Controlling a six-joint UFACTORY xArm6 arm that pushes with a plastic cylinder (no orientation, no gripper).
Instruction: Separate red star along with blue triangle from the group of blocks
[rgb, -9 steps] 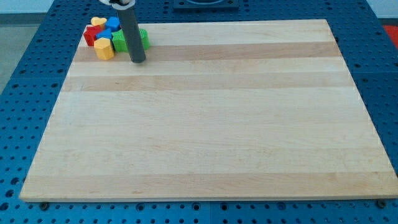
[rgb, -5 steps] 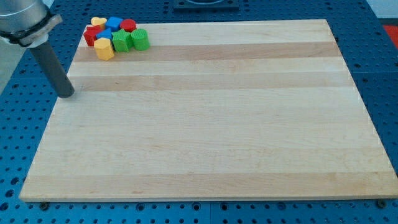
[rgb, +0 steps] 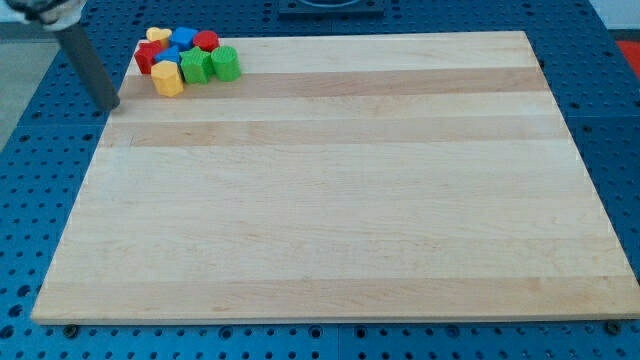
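Your arm enters from the view's top left corner, and only its dark rod and a sliver of the pale collar above it show. The rod slants down and toward the view's right, and my tip (rgb: 107, 103) sits at the left edge of the wooden board (rgb: 330, 190), right about where the wood meets the blue perforated table (rgb: 30, 200). There is no pincer on this rig to open or close; the rod holds nothing and touches no block.

Look to the view's right and a little above my tip for the cluster, packed into the board's top left corner. The red star (rgb: 146, 57) is at the cluster's left side, the nearest piece to my tip, though still apart from it. Just right of it lies a blue piece I take for the blue triangle (rgb: 167, 54), wedged in the middle of the group; its shape is hard to make out at this size. A yellow heart (rgb: 156, 34) sits at the top left, a second blue block (rgb: 183, 37) beside it, and a red round block (rgb: 206, 41) to the right of that. Along the bottom run a yellow block (rgb: 168, 77), a green block (rgb: 195, 67) and a green cylinder (rgb: 226, 63), all touching or nearly so.

Between my tip and the red star you have bare wood only.
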